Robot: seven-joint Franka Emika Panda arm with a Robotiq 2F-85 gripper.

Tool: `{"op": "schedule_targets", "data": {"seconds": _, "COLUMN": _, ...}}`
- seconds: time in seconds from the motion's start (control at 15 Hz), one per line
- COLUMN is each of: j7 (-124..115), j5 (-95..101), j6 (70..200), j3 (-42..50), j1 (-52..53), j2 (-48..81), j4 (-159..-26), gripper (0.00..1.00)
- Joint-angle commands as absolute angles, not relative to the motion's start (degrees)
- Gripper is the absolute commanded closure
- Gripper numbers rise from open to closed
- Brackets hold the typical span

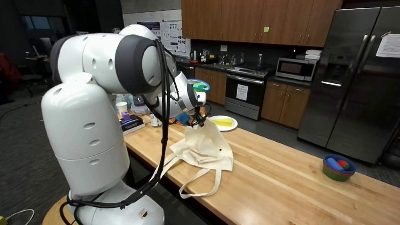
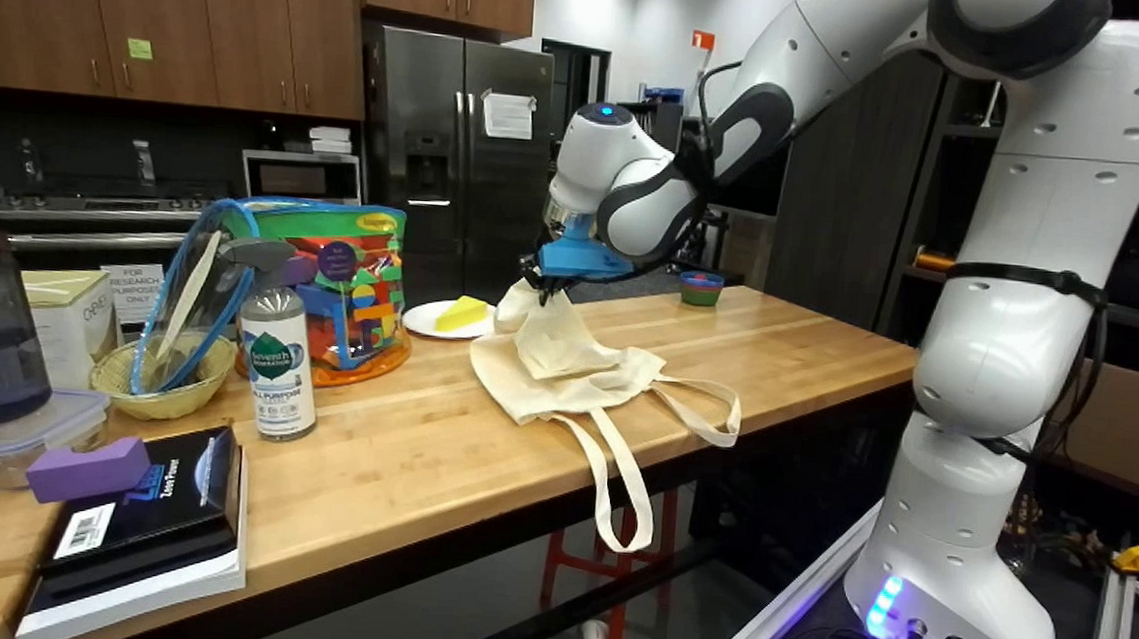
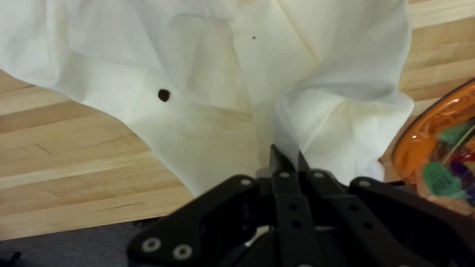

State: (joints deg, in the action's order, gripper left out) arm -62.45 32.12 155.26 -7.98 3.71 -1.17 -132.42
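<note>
Gripper (image 3: 289, 157) is pinching the raised end of a cloth bag (image 1: 205, 152), fingers nearly together; bag is draping below, one strap (image 2: 630, 467) drooping over robot-side table (image 1: 277, 188) edge; grip depth unclear.

The cream cloth bag (image 2: 552, 356) lies crumpled on the counter (image 1: 284, 168), near the middle of the frame in both exterior views. Its upper part rises into a peak, where the hand (image 3: 288, 158) pinches one fold. The straps (image 2: 638, 517) are loose; in an exterior view one hangs over the edge, below the centre. In the wrist view, a small dark spot (image 3: 163, 95) marks the fabric, left of centre.
</note>
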Motion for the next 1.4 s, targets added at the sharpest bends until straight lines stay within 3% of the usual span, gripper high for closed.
{"op": "schedule_targets", "data": {"seconds": 0.0, "j7": -59.4, "j5": 29.2, "j6": 157.0, "j3": -5.7, "j1": 1.5, "j2": 1.8, "j4": -130.4, "gripper": 0.99}}
{"op": "schedule_targets", "data": {"seconds": 0.33, "j7": -54.4, "j5": 23.2, "j6": 158.0, "j3": -3.9, "j1": -1.0, "j2": 4.9, "j4": -128.5, "gripper": 0.99}}
{"op": "schedule_targets", "data": {"seconds": 0.87, "j7": -24.9, "j5": -10.4, "j6": 152.1, "j3": -0.5, "j1": -2.6, "j2": 9.3, "j4": -121.8, "gripper": 0.99}}
{"op": "schedule_targets", "data": {"seconds": 1.33, "j7": -22.9, "j5": -15.1, "j6": 145.8, "j3": 4.0, "j1": -5.2, "j2": 13.3, "j4": -114.2, "gripper": 0.99}}
